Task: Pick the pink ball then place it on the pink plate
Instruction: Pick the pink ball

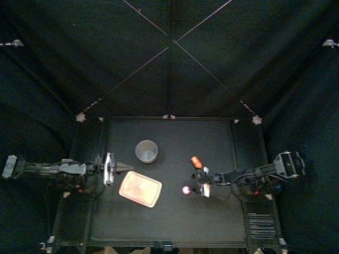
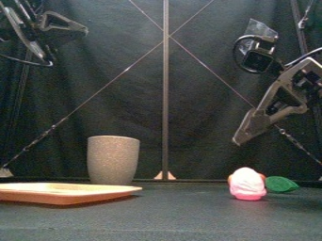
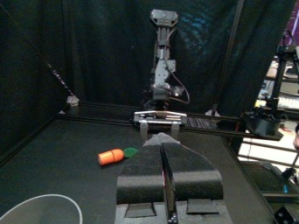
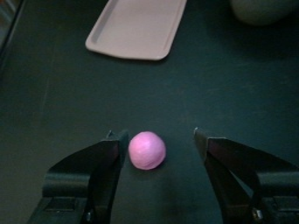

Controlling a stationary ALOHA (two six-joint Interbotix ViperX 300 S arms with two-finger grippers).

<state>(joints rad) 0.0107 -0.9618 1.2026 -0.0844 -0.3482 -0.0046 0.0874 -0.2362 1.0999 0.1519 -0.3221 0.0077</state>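
The black desk (image 1: 172, 213) is being shared by two arms, one reaching in from each side. The right gripper (image 4: 159, 134) is being held low over the desk, pointing toward the middle. Its jaws are spread wide and nothing is being gripped. The left gripper (image 3: 163, 140) is being held well apart from it on the far side of the plate, and its jaws are being pressed together on nothing.

The pink plate (image 4: 138, 28) is lying flat on the desk straight ahead of the right gripper, between the two grippers and nearer the left one. The tall grey cup (image 1: 146, 150) is standing upright to the right of the plate as seen from the right gripper, toward the back of the desk and just clear of the plate's back edge.

The pink ball (image 4: 147, 149) is resting on the desk between the tips of the right gripper's open jaws. It is being touched by neither jaw, with a gap showing only on the right side. It is lying well apart from the plate. A small orange toy (image 1: 197, 161) with a green end is lying near the right gripper, toward the back of the desk, close to the ball but apart from it.
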